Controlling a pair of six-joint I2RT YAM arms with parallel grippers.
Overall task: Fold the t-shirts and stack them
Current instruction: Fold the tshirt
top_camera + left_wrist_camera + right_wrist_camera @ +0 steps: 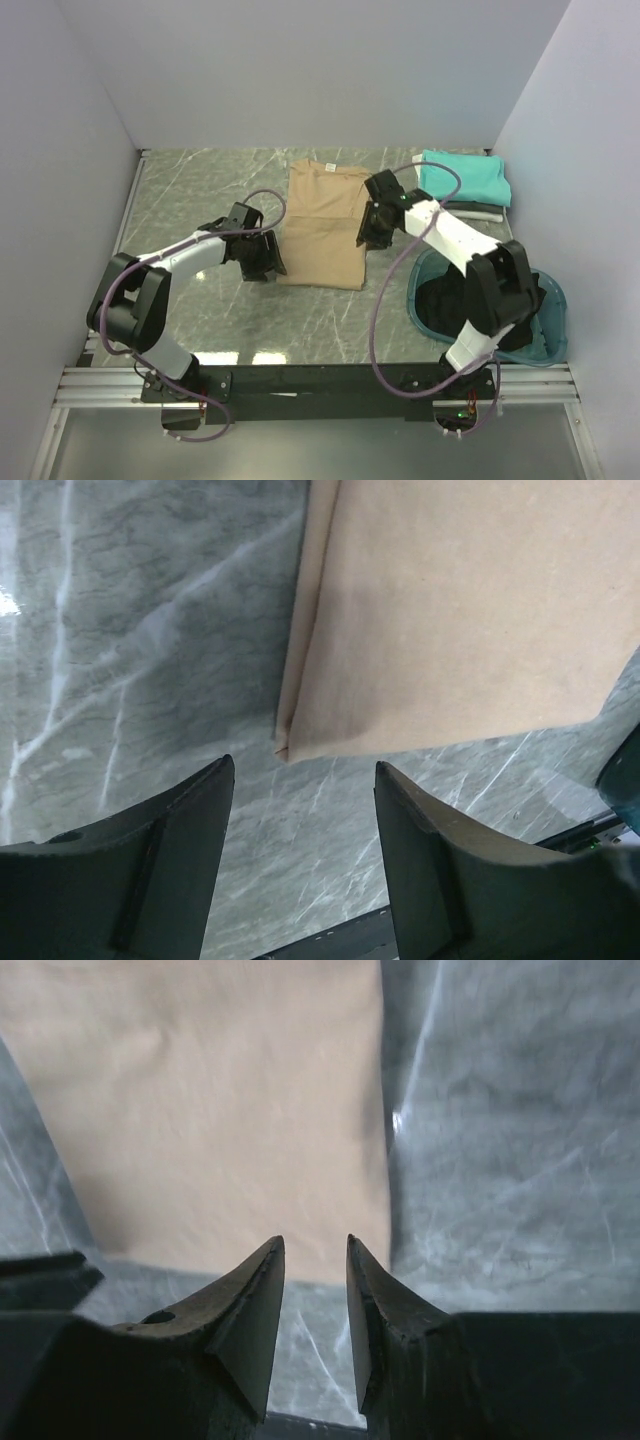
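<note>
The tan t-shirt (325,225) lies folded into a long rectangle in the middle of the table, its neck at the far end. My left gripper (268,255) is open and empty beside the shirt's near left corner; in the left wrist view that corner of the tan shirt (460,620) lies just beyond the gripper (305,770). My right gripper (368,235) hovers at the shirt's right edge. In the right wrist view it (315,1245) is open by a narrow gap and empty, over the tan shirt's (220,1110) near right corner. A folded teal t-shirt (463,178) tops a stack at the back right, grey and white cloth (482,211) under it.
A round teal basin (548,325) stands at the near right, with black cloth (445,300) in it, beside the right arm. Grey walls close in the table on three sides. A black rail (320,380) runs along the near edge.
</note>
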